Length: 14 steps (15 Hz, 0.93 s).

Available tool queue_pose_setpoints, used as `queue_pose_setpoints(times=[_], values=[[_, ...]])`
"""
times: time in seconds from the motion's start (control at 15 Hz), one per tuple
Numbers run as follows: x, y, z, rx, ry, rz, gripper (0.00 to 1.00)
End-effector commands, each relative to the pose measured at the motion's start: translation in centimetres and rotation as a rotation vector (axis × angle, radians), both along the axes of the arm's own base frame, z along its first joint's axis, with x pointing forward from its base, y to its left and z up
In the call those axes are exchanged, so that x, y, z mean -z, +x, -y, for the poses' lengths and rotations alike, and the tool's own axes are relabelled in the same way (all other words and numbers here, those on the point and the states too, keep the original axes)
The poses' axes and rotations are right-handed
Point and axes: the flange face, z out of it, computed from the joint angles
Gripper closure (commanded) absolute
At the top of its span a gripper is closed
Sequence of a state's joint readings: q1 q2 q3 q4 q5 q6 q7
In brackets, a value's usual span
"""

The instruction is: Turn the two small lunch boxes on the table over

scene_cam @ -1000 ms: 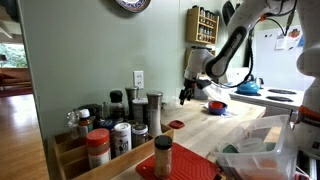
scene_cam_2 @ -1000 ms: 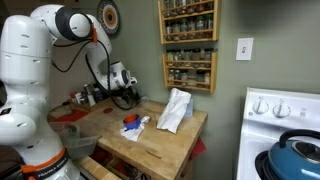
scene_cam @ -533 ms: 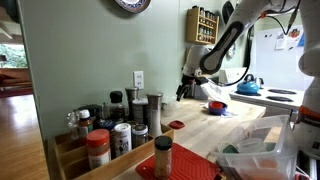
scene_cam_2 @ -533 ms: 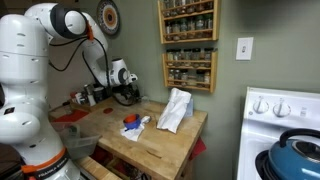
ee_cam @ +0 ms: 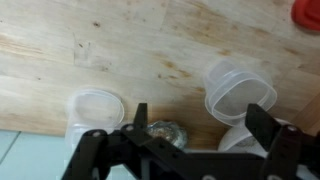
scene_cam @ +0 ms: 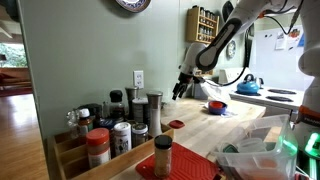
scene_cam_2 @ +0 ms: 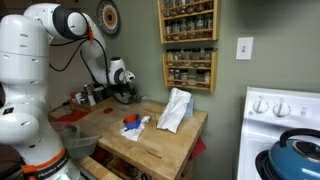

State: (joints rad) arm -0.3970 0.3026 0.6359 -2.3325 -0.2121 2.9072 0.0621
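- Gripper (scene_cam: pixel 179 91), black two-finger type: over the last second it has slid along the long pale butcher-block wooden table (scene_cam: pixel 243 124) toward the green wall, rising slightly. In the other exterior view the gripper (scene_cam_2: pixel 122 94) has likewise drawn back toward the wall end.
- Jaws have stayed spread as wide as they go. A crumpled silvery object shows on the table between them, but nothing is held.
- In the wrist view the gripper (ee_cam: pixel 200 112) hangs above the table (ee_cam: pixel 150 40), with a box off each finger.
- Frame-left lunch box (ee_cam: pixel 95 106): small, translucent plastic, rounded corners. It rests flat on the wood, just outside the left finger.
- Frame-right lunch box (ee_cam: pixel 238 91): same make, rim showing and apparently tilted. It lies just inside the right finger. I cannot tell for sure which way up either box sits.
- A pale plastic shape (ee_cam: pixel 243 140) below the right box is partly hidden by the finger, identity unclear.
- A red object (ee_cam: pixel 308 10) is clipped at the top corner, well apart from both boxes.
- The boxes are too small to pick out in either exterior view.
- Reading: this looks like repositioning over the pair, not a grasp. No box is contacted, so the flipping is judged still to do.
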Motion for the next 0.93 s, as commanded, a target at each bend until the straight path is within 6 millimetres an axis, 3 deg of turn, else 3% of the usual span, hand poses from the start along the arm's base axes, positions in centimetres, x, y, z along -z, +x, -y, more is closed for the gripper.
queue_pose_setpoints(times=[0.0, 0.87], values=[[1.3, 0.0, -0.2, -0.020, 0.025, 0.003, 0.00], [2.7, 0.0, -0.7, -0.036, 0.019, 0.002, 0.00]])
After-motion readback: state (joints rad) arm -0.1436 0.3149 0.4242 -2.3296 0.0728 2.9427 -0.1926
